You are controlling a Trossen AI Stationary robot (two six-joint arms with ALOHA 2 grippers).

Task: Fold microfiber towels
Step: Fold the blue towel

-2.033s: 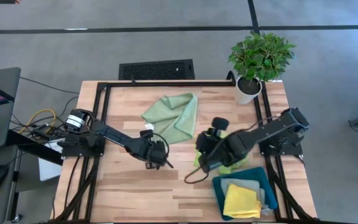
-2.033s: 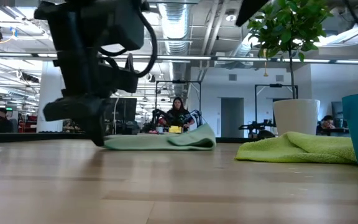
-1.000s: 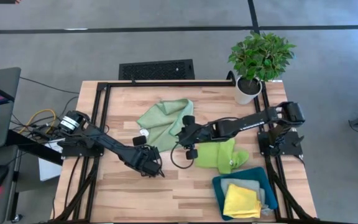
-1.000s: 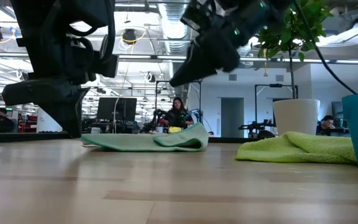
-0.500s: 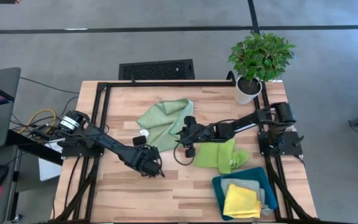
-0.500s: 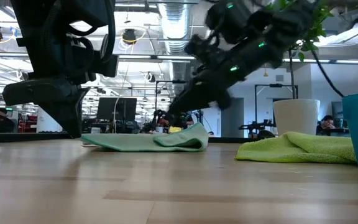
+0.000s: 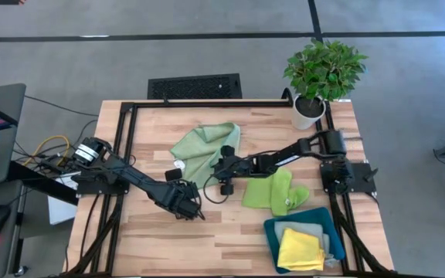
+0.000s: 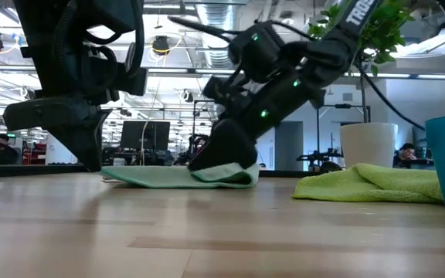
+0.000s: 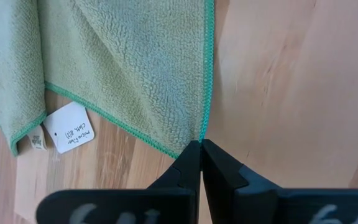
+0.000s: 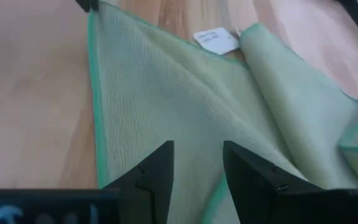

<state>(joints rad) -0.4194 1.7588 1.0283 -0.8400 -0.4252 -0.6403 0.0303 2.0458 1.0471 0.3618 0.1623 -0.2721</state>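
The sage towel [image 7: 205, 147] lies rumpled and partly folded over at the table's middle, its white tag [image 9: 70, 127] showing at one edge. The lime towel [image 7: 273, 191] lies crumpled just to its right. The yellow towel [image 7: 300, 250] sits folded on the grey-blue towel [image 7: 329, 241], both stacked at the near right corner.

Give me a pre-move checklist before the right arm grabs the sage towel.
1. Left gripper pinned on a corner of the sage green towel: ok, fingers shut on it.
2. Right gripper open over the towel: ok.
3. Right fingers already around an edge: cannot tell.
4. Towel lying flat: not ok, it is rumpled with folds.
5. Lime green towel apart from the sage one: ok.
6. Teal tray clear of both arms: ok.
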